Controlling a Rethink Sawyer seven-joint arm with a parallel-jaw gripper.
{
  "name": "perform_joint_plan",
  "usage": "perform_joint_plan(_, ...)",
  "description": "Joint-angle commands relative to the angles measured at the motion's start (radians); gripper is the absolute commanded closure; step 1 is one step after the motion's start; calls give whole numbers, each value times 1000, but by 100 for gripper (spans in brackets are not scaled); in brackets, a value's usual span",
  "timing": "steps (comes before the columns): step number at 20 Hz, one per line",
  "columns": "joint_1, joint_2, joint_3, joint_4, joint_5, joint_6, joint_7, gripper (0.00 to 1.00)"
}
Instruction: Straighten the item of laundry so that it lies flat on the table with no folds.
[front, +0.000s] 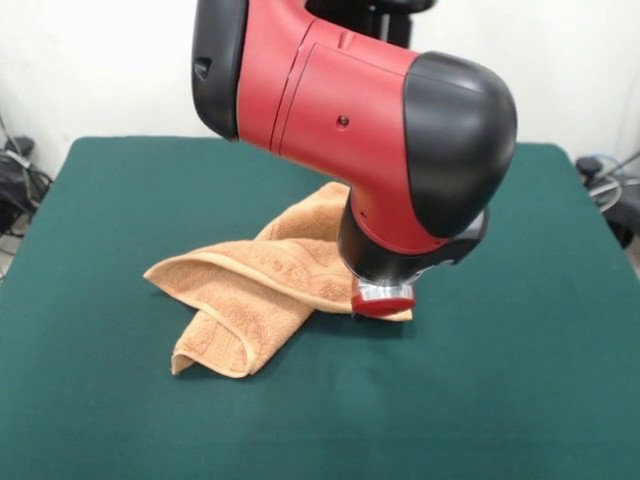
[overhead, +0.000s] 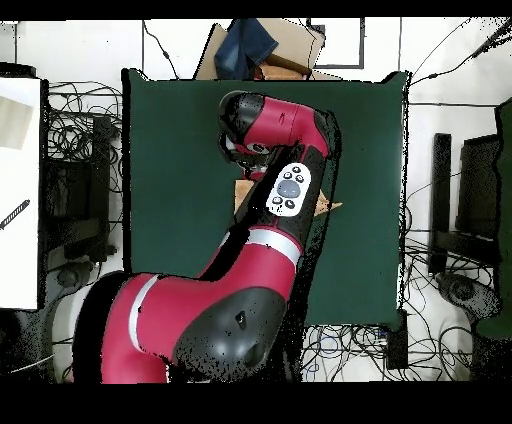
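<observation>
Towel (front: 255, 285) lies mid-table (front: 100, 400), far from flat. Nearest me, its front flap is doubled over into a rolled fold; a second layer runs back under the arm. Gripper (front: 381, 301) hovers just above the towel's right corner; whether its pincer is spread or pinching, cannot tell. Judgement: unfolding barely begun, all folds remain.

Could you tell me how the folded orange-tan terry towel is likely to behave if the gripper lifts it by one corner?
The orange-tan terry towel already lies in soft folds, so it would probably hang limp. It looks thin and light. On the dark green felt-like table, pushing would likely bunch it rather than slide it.
</observation>
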Motion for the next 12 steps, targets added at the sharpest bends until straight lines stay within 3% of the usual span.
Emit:
perform_joint_plan(1,-21,81,26,8,14,-101,252,0)
perform_joint_plan(12,-11,100,24,-2,24,-130,272,0)
